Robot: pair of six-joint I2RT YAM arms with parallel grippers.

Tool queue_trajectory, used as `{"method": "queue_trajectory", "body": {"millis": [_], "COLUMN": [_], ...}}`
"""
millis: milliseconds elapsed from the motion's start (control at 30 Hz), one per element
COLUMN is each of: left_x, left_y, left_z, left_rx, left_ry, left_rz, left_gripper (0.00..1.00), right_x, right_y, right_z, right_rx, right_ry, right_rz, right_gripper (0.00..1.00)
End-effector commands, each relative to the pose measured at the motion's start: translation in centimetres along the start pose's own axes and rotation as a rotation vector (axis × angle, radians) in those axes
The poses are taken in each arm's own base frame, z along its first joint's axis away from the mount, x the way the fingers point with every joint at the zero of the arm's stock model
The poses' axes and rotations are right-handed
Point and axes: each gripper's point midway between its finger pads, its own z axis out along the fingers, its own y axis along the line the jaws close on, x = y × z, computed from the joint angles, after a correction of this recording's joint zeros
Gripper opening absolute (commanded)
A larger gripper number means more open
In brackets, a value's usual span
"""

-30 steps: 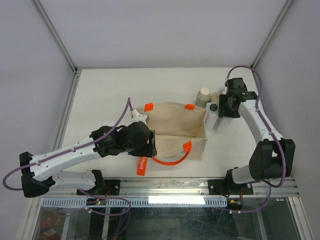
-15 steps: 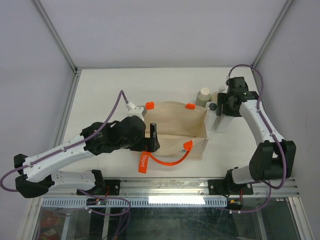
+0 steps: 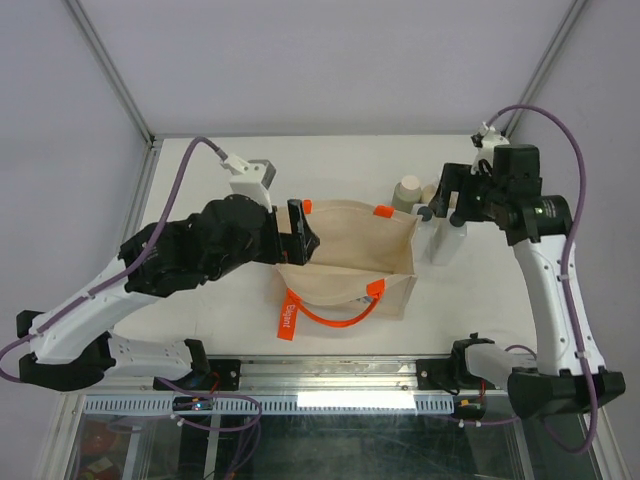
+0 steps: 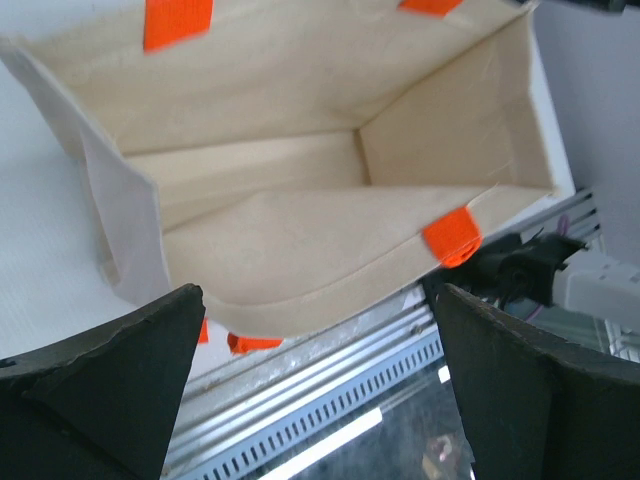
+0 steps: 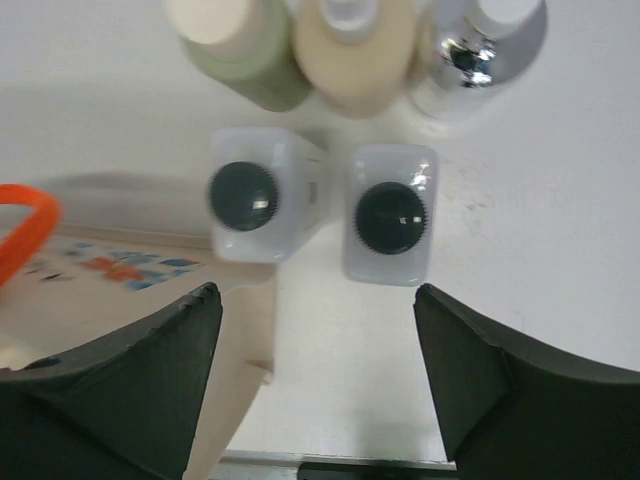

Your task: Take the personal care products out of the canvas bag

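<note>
The canvas bag (image 3: pixel 350 262) lies open on the table with its orange handle (image 3: pixel 335 318) toward the near edge. In the left wrist view the canvas bag (image 4: pixel 300 190) shows only bare cloth inside. My left gripper (image 3: pixel 298 235) hovers open above the bag's left end, holding nothing (image 4: pixel 318 295). Outside the bag's right end stand two white square dark-capped bottles (image 5: pixel 262 195) (image 5: pixel 392 215), with a beige round-capped bottle (image 5: pixel 240 50), a cream bottle (image 5: pixel 352 55) and a silver bottle (image 5: pixel 480 50) behind them. My right gripper (image 5: pixel 318 295) hangs open above them (image 3: pixel 445 205), touching none.
The bag's printed side and an orange handle (image 5: pixel 25 215) show at the left of the right wrist view. A metal rail (image 3: pixel 340 375) runs along the table's near edge. White walls and a frame post (image 3: pixel 530 75) close in the back and sides.
Both grippers opened and rose. The left one let go of the bag's left end and moved back and up. The right one lifted off the white bottle it had set beside the bag.
</note>
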Motion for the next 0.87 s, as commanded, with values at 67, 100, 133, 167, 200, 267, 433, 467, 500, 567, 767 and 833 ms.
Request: {"method": "queue_trajectory", "body": {"millis": [67,100,133,167,200,267,433,467,500,567,767,833], "left_x": [-8.2,-9.3,-10.3,-11.0,-12.2,-13.5,-15.5,-15.6,-15.7,-15.7,-15.4,-15.3], "left_y": [-0.3,-0.4,-0.3,-0.2,-0.4,-0.4,0.0,0.1,0.3,0.8,1.3,1.6], "left_z": [-3.0,-3.6,-4.3,-4.7,-5.8,-7.0,-9.5,-9.8,-10.1,-10.5,-10.8,-10.9], "left_rx": [-0.063,-0.066,-0.072,-0.077,-0.061,-0.050,-0.035,-0.034,-0.035,-0.039,-0.042,-0.053], "left_ry": [-0.250,-0.282,-0.316,-0.339,-0.376,-0.422,-0.492,-0.500,-0.506,-0.515,-0.508,-0.508], "left_rz": [0.062,0.060,0.055,0.057,0.044,0.041,0.019,0.014,0.011,0.005,0.006,-0.004], "left_gripper": [0.99,0.99,0.99,0.99,0.99,0.99,0.99,0.99,0.99,0.99,0.99,0.99], "right_x": [-3.8,-4.1,-4.5,-4.7,-4.9,-5.1,-5.4,-5.4,-5.5,-5.6,-6.1,-6.3], "right_y": [8.9,9.5,9.9,10.3,10.6,10.9,11.5,11.5,11.5,11.5,11.5,11.5], "right_z": [-11.8,-13.5,-14.9,-16.3,-17.7,-19.9,-24.1,-24.7,-25.0,-25.6,-25.5,-25.6], "right_rx": [-0.447,-0.479,-0.500,-0.518,-0.532,-0.547,-0.578,-0.579,-0.578,-0.576,-0.574,-0.575], "right_ry": [-0.249,-0.287,-0.320,-0.354,-0.387,-0.443,-0.558,-0.579,-0.594,-0.618,-0.631,-0.636], "right_rz": [-0.082,-0.098,-0.111,-0.125,-0.138,-0.155,-0.188,-0.192,-0.193,-0.194,-0.197,-0.200], "right_gripper": [0.81,0.81,0.81,0.83,0.84,0.85,0.87,0.88,0.89,0.90,0.91,0.90]}}
